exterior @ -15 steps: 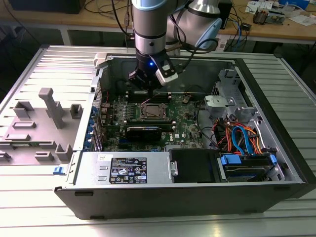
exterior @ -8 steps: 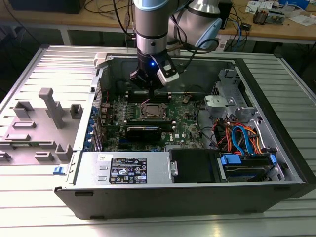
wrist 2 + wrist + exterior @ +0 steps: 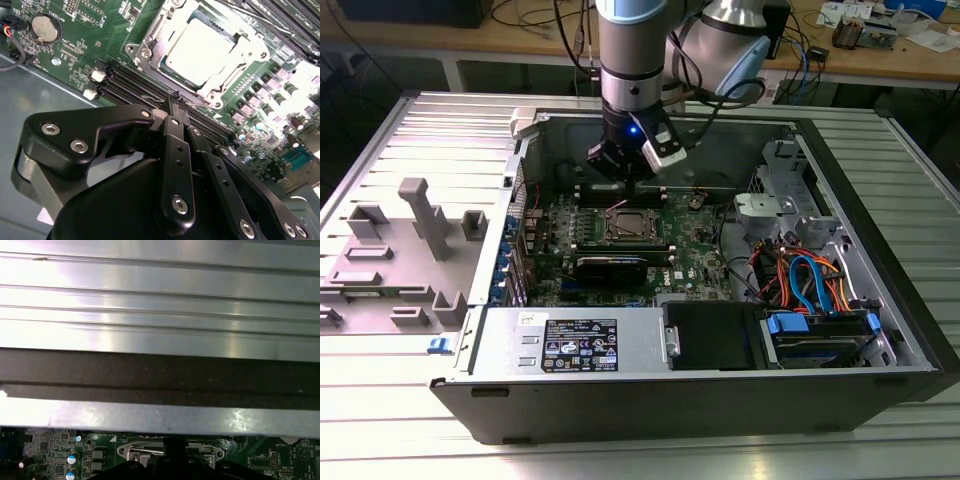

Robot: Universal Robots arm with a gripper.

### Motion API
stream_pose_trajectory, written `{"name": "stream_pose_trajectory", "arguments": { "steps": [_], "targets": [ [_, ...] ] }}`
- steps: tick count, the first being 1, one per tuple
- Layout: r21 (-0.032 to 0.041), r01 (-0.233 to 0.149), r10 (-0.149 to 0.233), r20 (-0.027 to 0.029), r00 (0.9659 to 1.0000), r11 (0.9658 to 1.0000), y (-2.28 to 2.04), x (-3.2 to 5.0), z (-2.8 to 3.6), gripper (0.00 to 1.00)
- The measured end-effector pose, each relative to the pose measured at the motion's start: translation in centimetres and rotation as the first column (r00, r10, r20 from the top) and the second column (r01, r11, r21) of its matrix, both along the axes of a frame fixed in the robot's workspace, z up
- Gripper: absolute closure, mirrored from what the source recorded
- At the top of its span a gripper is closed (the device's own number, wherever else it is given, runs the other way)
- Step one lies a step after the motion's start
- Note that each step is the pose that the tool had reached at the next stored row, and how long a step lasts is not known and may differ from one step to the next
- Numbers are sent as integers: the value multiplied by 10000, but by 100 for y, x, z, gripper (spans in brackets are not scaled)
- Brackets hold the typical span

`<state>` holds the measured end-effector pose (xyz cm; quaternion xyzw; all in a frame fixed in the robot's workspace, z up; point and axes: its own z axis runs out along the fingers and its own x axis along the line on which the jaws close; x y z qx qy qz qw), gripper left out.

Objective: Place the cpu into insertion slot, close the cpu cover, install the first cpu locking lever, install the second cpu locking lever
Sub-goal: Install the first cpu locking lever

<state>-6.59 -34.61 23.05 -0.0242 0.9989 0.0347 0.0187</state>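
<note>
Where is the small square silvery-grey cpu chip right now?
In the second wrist view the small silvery-grey square cpu lies in the metal-framed insertion slot, beside the long black memory slots, just beyond the black gripper.

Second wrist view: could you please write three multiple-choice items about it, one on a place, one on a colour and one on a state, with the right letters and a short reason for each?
1. Where does the cpu lie?
A) in the insertion slot
B) on the table beside the case
C) on top of a long black card

2. What colour is the circuit board around the slot?
A) blue
B) green
C) red

3. How does the cpu cover stand?
A) raised upright
B) taken off and laid aside
C) lying flat over the cpu

Answers:
1 A: its silvery top sits inside the metal-edged socket.
2 B: the board is green on the sides of the socket that show.
3 C: the frame plate lies flat around the chip, which shows through its window.
</note>
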Motion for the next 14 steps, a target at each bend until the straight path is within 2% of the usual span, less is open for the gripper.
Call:
{"name": "stream_pose_trajectory", "arguments": {
  "steps": [7,14],
  "targets": [
    [-1,-1,1,-1,10000,10000,7,68,-49,89],
    [-2,0,0,0,10000,10000,7,79,-69,89]
  ]
}}
